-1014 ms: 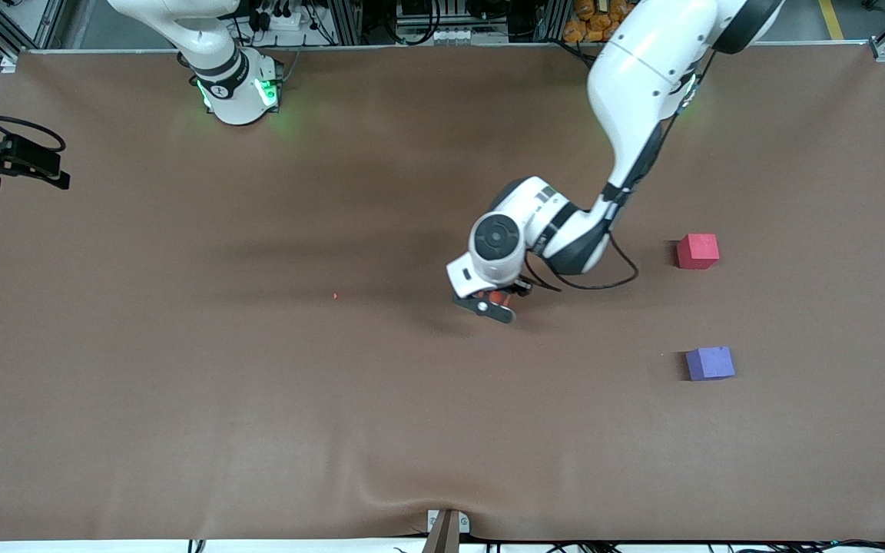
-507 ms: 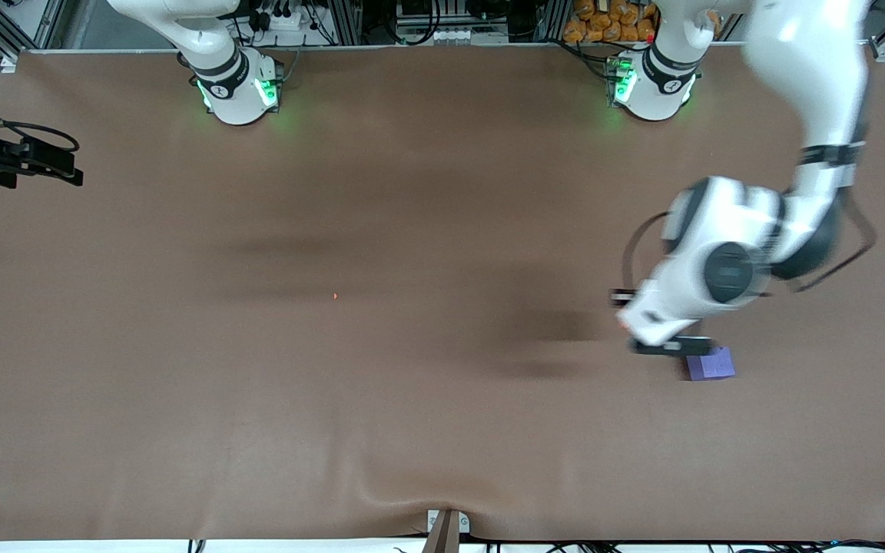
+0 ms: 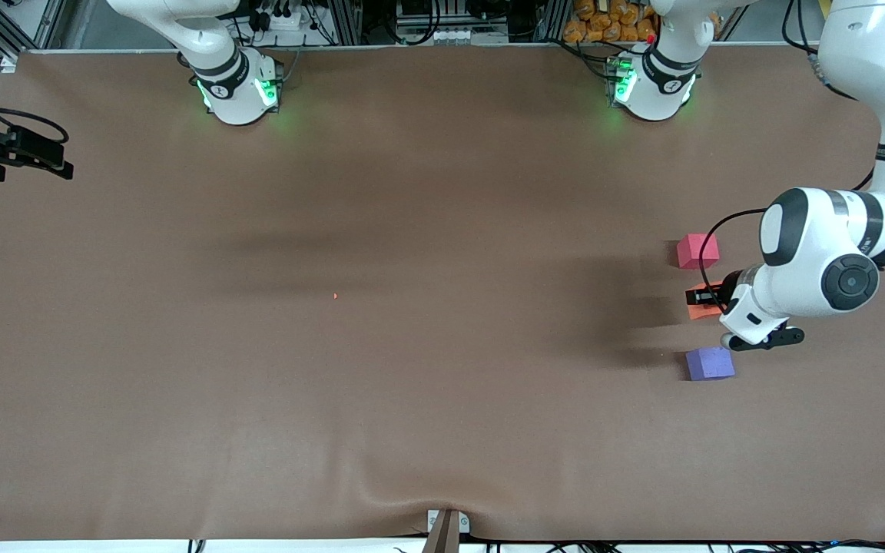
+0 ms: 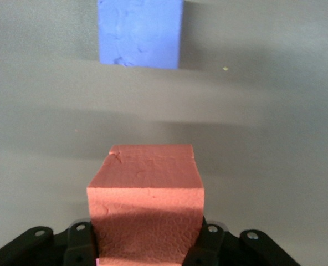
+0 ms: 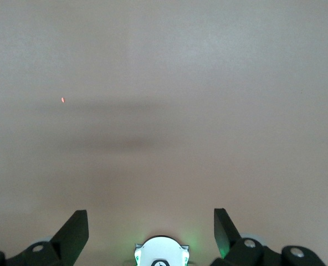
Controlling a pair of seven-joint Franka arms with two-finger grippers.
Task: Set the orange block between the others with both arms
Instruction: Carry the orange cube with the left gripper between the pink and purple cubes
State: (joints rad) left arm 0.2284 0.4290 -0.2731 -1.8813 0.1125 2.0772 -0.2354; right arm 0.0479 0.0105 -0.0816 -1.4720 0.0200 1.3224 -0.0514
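Observation:
The orange block is clamped in my left gripper, which is shut on it. It hangs low over the mat between the red-pink cube and the purple-blue cube, near the left arm's end of the table. Whether it touches the mat I cannot tell. In the left wrist view the orange block fills the left gripper, with the purple-blue cube on the mat a short way off. My right gripper waits open at the right arm's end, and the right wrist view shows the right gripper holding nothing.
A brown mat covers the table. A tiny orange crumb lies near its middle. The right arm's green-lit base and the left arm's base stand along the edge farthest from the front camera.
The left arm swung from mid-table to the left arm's end, carrying the orange block to the gap between the red-pink and purple-blue cubes. The right gripper shifted only slightly.

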